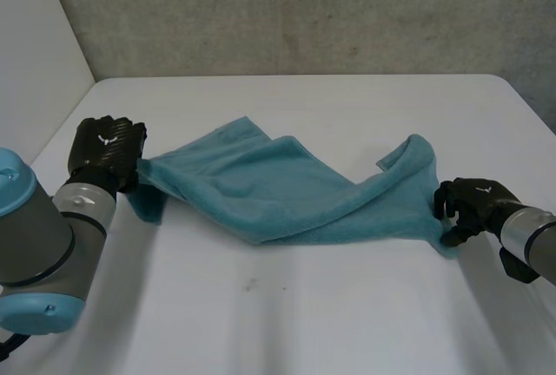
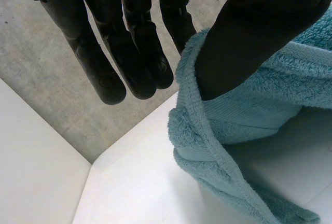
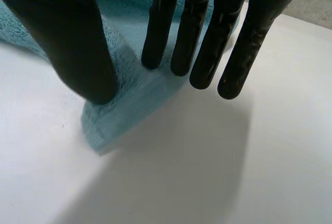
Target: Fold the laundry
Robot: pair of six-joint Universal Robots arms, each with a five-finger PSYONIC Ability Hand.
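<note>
1 fluffy teal towel (image 1: 287,188) is stretched, rumpled, over 1 smooth white table (image 1: 304,305); its left end is pinched, thumb against straight fingers (image 3: 202,53), by left hand (image 1: 106,149), and right hand (image 1: 469,206) is open over its right end.

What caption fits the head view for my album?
Left robot hand holds one end of a teal towel and right robot hand is open over the opposite end.
</note>
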